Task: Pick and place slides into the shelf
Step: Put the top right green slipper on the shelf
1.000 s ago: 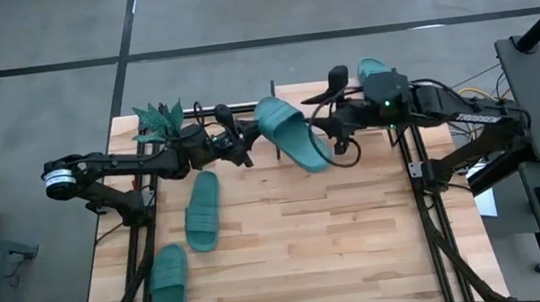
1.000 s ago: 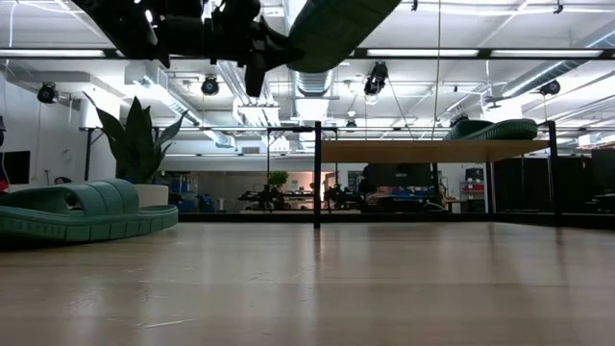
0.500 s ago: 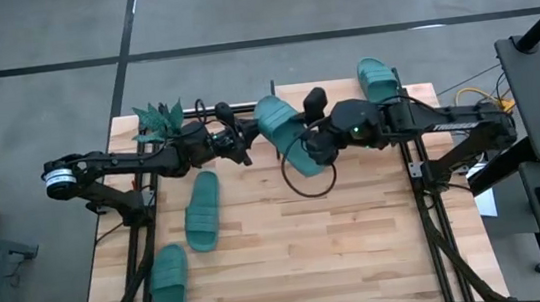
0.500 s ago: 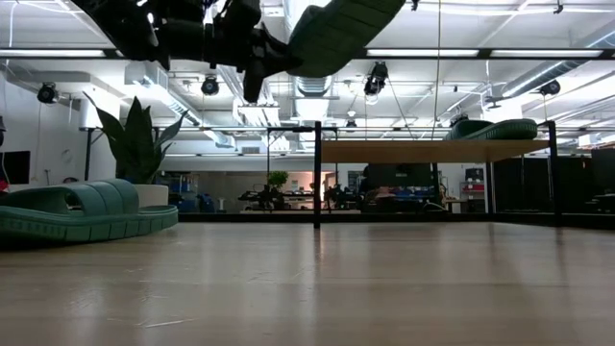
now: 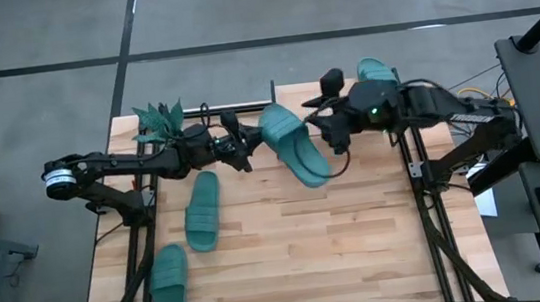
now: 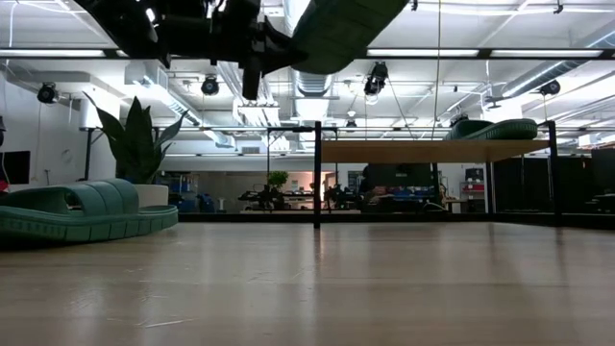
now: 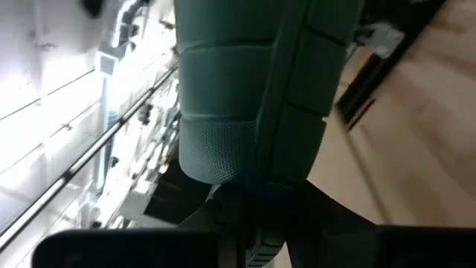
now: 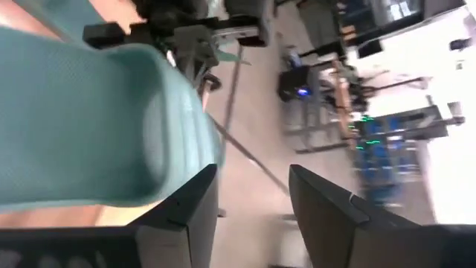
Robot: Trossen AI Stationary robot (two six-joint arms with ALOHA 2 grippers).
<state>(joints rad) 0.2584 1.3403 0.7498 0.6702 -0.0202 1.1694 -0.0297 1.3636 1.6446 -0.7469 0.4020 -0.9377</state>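
Two teal-green rubber slides [image 5: 172, 285] lie on my wooden counter [image 5: 341, 254]. Above them, my left tool [image 5: 247, 151] is pinching a third teal-green slide [image 5: 294, 145] in the air. My right tool [image 5: 334, 142], fingers spread, is just beside it. The fourth slide [image 5: 374, 68] rests on the light-wood shelf [image 6: 432, 151].

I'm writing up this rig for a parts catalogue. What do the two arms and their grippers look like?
Both arms are dark, jointed and slim. The left arm has a pale ring at its base end, and black cable loops along it to the left gripper. The right arm carries a small green light and a hanging black cable. The right gripper has two flat dark grey fingers.
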